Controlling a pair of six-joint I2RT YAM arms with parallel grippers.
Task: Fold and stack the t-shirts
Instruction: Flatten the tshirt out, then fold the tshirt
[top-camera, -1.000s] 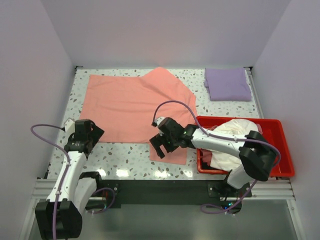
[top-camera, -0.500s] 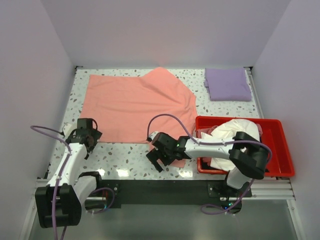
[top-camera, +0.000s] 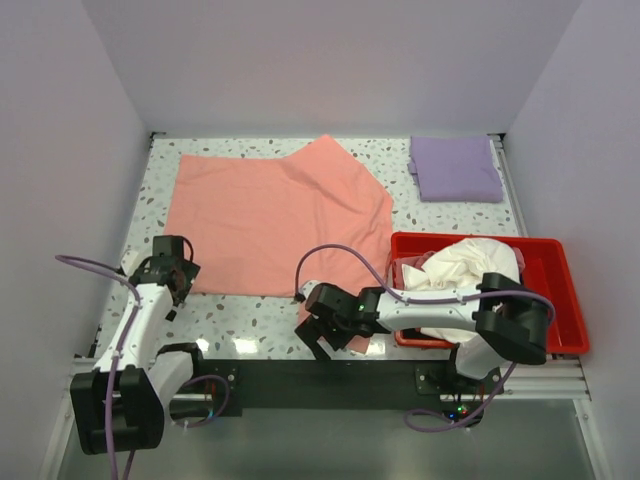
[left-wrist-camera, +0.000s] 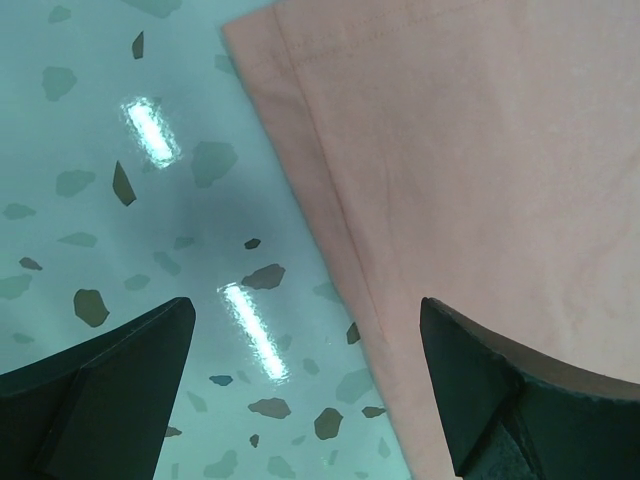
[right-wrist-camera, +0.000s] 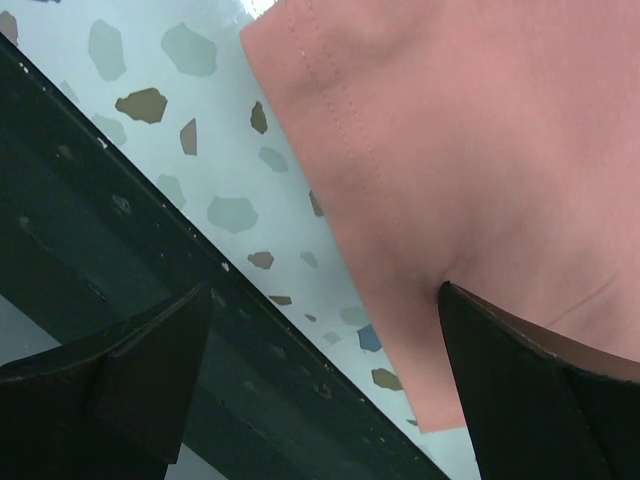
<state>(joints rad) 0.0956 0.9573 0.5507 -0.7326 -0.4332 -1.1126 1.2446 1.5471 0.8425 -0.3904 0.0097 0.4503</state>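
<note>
A salmon-pink t-shirt (top-camera: 270, 215) lies spread flat across the left and middle of the table. My left gripper (top-camera: 172, 268) is open at its near-left corner. In the left wrist view the hem (left-wrist-camera: 330, 230) runs between the fingers: one finger over bare table, the other over the cloth (left-wrist-camera: 480, 180). My right gripper (top-camera: 325, 325) is open low over the shirt's near-right flap by the table's front edge. One finger (right-wrist-camera: 540, 390) rests on the pink cloth (right-wrist-camera: 480, 150). A folded lavender t-shirt (top-camera: 455, 168) lies at the back right. A cream-white t-shirt (top-camera: 465, 270) is bunched in the bin.
The red plastic bin (top-camera: 560, 300) stands at the near right, right beside my right arm. A dark rail (top-camera: 320, 375) runs along the table's front edge, just under the right gripper's outer finger (right-wrist-camera: 110, 390). Walls close in the left, back and right sides.
My right gripper has moved toward the front edge, over the pink shirt's near-right flap. The left gripper has shifted slightly nearer at the shirt's left corner. Both stay open.
</note>
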